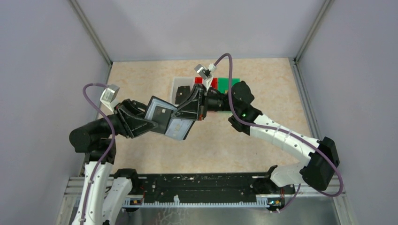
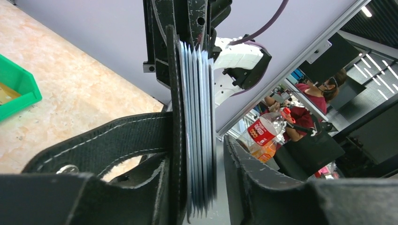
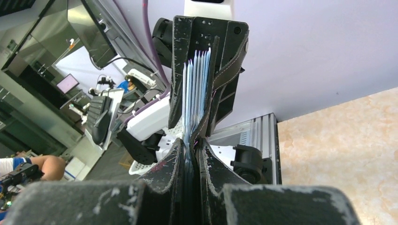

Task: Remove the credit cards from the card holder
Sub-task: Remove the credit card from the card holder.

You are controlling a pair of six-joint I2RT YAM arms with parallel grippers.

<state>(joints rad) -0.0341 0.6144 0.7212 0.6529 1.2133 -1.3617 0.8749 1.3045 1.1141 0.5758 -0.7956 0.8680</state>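
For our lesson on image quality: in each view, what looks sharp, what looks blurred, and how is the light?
Top external: even soft light, card holder sharp. Left wrist: left hand dark and blurred at the bottom, holder's edges crisp. Right wrist: right hand blurred up close.

Black card holder (image 1: 170, 120), pale-blue panels (image 1: 181, 128)

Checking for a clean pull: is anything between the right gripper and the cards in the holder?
Nothing separate. The right gripper is shut on the holder's fanned pale sheets, its black strap running alongside; the left gripper is still partly open around the other end in mid-air. Card or sleeve in the pinch: cannot tell.
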